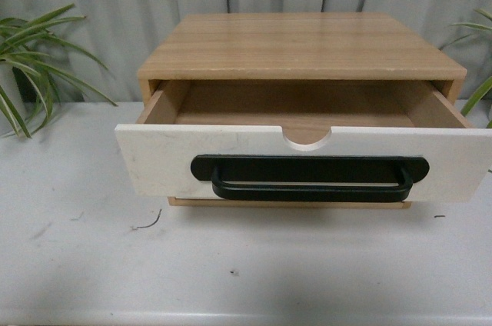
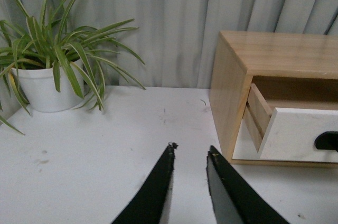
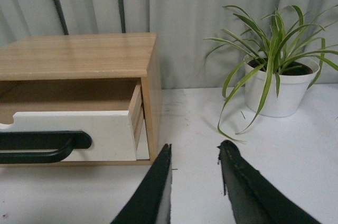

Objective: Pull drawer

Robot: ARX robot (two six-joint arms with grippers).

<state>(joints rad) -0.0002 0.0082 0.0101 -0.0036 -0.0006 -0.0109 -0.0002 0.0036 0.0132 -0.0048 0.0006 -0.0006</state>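
Observation:
The drawer (image 1: 154, 161) stands pulled out of the wooden cabinet (image 1: 300, 45) in the front view, its white front showing a long black bar handle (image 1: 309, 179) and a half-round notch (image 1: 306, 138). Light wood sides and an empty inside show behind the front. Neither arm appears in the front view. My left gripper (image 2: 190, 151) is open over the bare table, left of the cabinet (image 2: 232, 84), apart from the drawer (image 2: 296, 131). My right gripper (image 3: 194, 149) is open too, right of the cabinet (image 3: 79, 55) and clear of the drawer (image 3: 105, 134). Nothing lies between either pair of fingers.
A potted spider plant (image 2: 45, 84) stands on the white table (image 1: 231, 264) left of the cabinet, another (image 3: 277, 84) to its right. Grey curtain hangs behind. Small dark specks (image 1: 146, 224) lie on the table in front.

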